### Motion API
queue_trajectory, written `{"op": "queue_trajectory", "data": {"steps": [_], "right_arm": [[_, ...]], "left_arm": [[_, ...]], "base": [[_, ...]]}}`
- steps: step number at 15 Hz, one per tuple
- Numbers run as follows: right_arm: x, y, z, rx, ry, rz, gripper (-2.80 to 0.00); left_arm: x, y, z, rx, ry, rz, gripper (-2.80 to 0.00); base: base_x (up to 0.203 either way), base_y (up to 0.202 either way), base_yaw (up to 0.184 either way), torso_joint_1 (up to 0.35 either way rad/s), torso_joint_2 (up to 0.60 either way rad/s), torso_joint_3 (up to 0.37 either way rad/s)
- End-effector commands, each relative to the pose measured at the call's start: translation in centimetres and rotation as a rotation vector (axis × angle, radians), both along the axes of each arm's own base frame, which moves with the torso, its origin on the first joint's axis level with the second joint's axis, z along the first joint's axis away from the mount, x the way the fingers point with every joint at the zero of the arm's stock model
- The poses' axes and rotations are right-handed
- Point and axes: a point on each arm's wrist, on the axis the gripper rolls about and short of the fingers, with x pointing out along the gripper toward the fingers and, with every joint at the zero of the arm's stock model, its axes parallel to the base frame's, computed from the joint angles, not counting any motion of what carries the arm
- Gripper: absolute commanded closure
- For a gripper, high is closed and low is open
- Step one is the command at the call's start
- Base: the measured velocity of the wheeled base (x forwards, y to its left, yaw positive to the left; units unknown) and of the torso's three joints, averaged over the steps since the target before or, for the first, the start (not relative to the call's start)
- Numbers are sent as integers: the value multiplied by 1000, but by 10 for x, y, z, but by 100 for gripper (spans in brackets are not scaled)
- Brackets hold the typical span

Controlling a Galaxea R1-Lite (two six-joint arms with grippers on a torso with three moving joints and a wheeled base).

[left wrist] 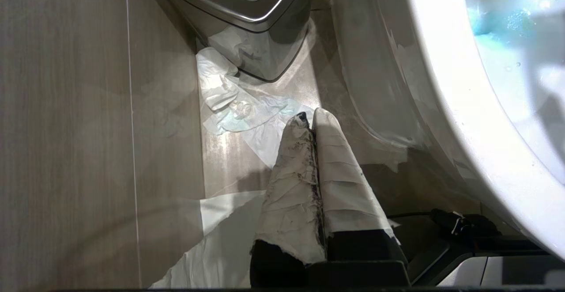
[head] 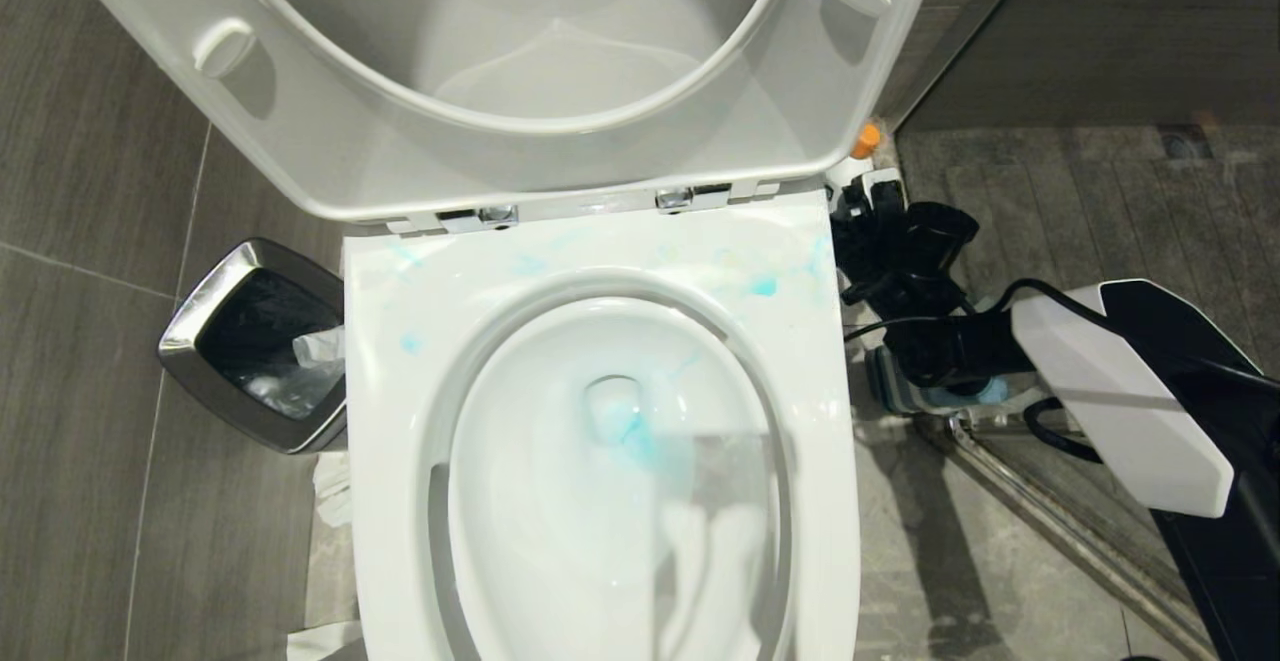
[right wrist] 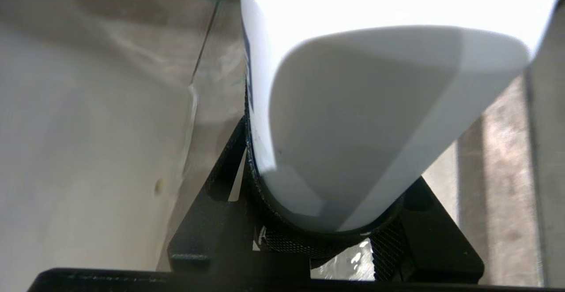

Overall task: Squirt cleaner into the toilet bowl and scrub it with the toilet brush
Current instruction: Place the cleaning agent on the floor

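Here I see the toilet bowl open, its seat and lid raised, with blue cleaner pooled at the drain and smeared along the back rim. My right gripper sits beside the bowl's right edge, clamped on a white bottle. My left gripper, fingers pressed together, hangs low near the waste bin over crumpled paper.

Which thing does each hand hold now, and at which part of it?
The right hand grips a white bottle around its body, down beside the toilet bowl. The left hand is shut and holds nothing.
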Motion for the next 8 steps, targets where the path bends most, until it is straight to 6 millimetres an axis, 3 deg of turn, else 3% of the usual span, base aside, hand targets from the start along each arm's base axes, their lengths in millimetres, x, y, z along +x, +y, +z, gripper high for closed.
{"op": "queue_trajectory", "data": {"steps": [1,8], "right_arm": [[1,1,1,2,-13,2,0],[14,8,-30,-3,13,8,0]], "left_arm": [[0,0,0,0,0,1,0],[0,0,0,0,0,1,0]], "base": [[0,0,0,0,0,0],[0,0,0,0,0,0]]}}
